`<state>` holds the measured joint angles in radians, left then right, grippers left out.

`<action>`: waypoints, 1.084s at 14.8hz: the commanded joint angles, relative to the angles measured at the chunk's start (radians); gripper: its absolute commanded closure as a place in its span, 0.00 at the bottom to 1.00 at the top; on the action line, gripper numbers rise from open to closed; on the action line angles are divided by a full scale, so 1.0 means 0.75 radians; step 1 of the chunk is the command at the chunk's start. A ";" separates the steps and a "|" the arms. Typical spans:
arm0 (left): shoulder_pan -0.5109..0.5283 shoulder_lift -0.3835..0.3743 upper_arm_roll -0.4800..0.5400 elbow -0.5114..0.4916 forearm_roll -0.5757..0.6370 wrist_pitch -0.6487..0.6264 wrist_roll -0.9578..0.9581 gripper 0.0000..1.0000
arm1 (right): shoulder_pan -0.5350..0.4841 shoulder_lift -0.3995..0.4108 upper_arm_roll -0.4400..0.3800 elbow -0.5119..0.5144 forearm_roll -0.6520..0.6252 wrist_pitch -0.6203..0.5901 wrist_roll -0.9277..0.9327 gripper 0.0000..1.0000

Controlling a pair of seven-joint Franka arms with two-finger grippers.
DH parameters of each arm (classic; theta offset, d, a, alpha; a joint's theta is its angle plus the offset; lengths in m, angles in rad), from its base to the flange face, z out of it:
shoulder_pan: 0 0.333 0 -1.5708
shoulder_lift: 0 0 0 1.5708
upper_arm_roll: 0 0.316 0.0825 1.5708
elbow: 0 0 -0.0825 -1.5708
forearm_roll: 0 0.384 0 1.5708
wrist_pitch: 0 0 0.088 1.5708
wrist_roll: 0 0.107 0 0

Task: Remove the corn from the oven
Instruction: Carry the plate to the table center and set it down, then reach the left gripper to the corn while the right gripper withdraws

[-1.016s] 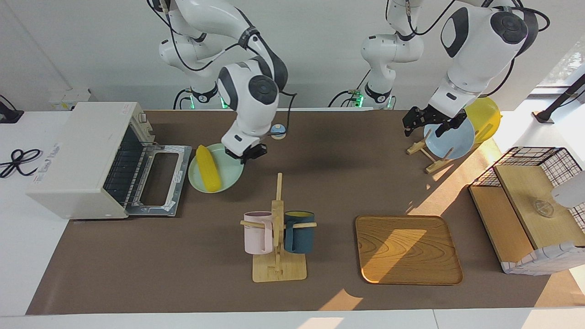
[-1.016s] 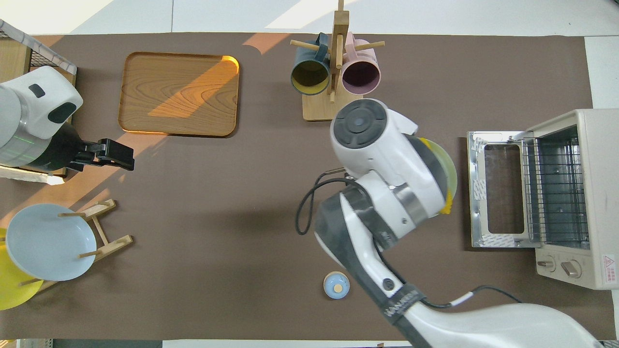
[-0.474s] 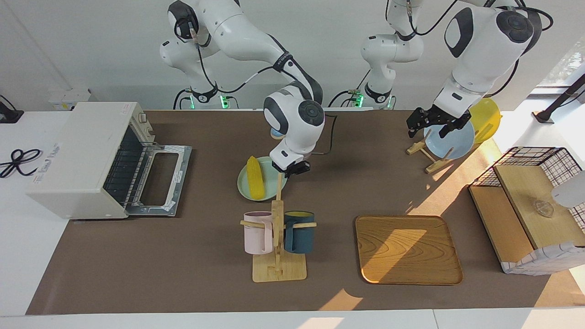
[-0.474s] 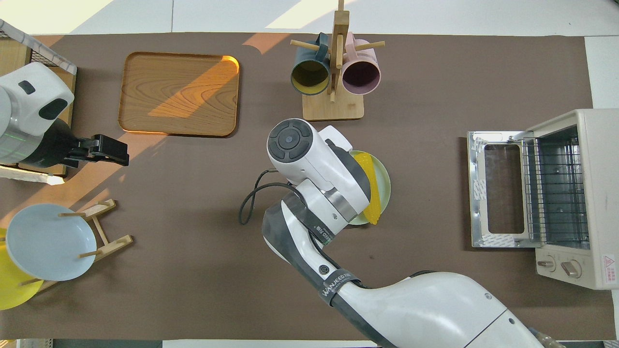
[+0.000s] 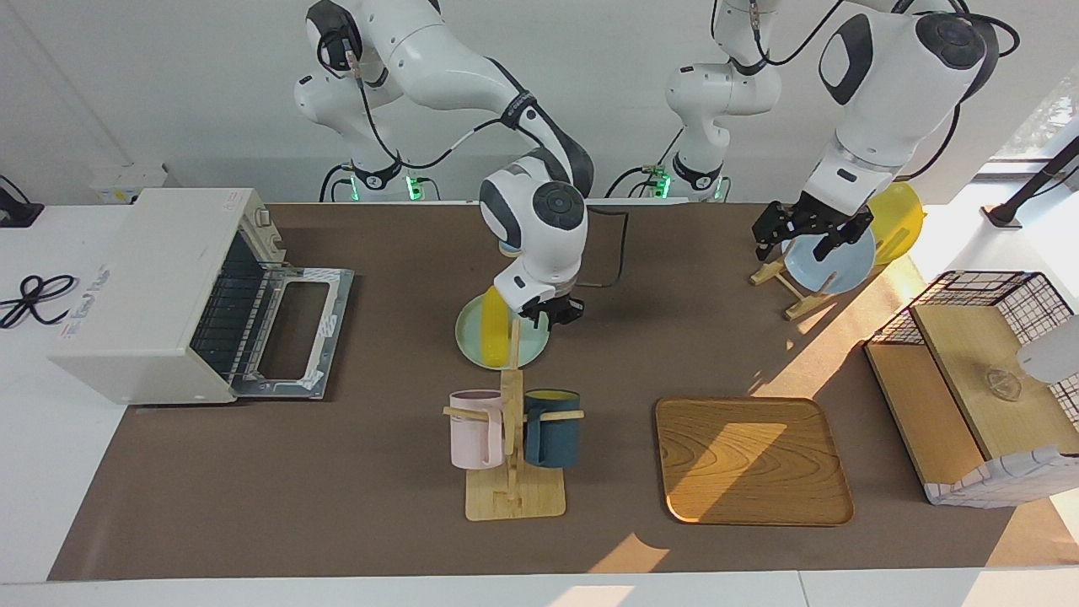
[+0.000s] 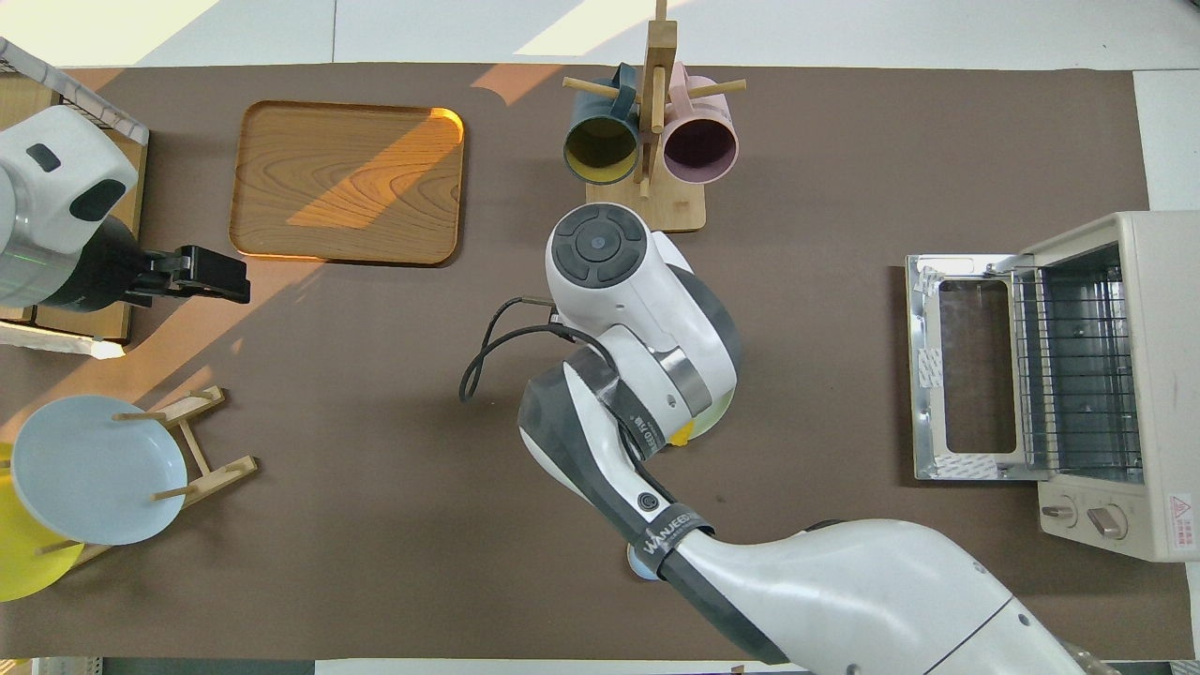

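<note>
Corn (image 5: 493, 324) on green plate (image 5: 531, 346) beside right gripper (image 5: 556, 318), fingers' state unclear; release fully, lift straight up. Left gripper (image 5: 802, 232) apart, waiting.

The right arm (image 6: 656, 553) band reads "WANJEED".

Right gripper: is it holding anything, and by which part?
Cannot tell. The right gripper is at the rim of the green plate carrying the corn; whether it grips that rim does not show. The left gripper holds nothing.
</note>
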<state>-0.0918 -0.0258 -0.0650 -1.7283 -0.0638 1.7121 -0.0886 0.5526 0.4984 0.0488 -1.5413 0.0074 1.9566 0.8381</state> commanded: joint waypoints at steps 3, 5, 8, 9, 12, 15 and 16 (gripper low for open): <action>-0.006 -0.025 -0.007 -0.035 -0.005 0.063 0.002 0.00 | -0.149 -0.065 0.004 0.038 -0.012 -0.138 -0.198 0.81; -0.025 -0.025 -0.012 -0.040 -0.007 0.075 -0.002 0.00 | -0.235 -0.106 0.004 0.014 -0.075 -0.217 -0.323 1.00; -0.088 -0.015 -0.014 -0.046 -0.007 0.114 -0.051 0.00 | -0.313 -0.171 0.002 -0.151 -0.136 -0.222 -0.371 1.00; -0.121 -0.009 -0.012 -0.046 -0.007 0.126 -0.062 0.00 | -0.348 -0.200 0.004 -0.227 -0.212 -0.210 -0.405 1.00; -0.211 0.036 -0.012 -0.048 -0.013 0.180 -0.109 0.00 | -0.450 -0.251 0.004 -0.391 -0.300 -0.116 -0.502 1.00; -0.309 0.134 -0.014 -0.040 -0.019 0.280 -0.164 0.00 | -0.538 -0.274 0.004 -0.536 -0.306 0.027 -0.545 1.00; -0.346 0.177 -0.014 -0.038 -0.019 0.333 -0.176 0.00 | -0.540 -0.280 0.004 -0.561 -0.306 0.046 -0.545 1.00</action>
<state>-0.2973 0.0530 -0.0886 -1.7518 -0.0655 1.8890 -0.1952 0.1686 0.3413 0.0387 -1.8674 -0.2031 1.9337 0.4453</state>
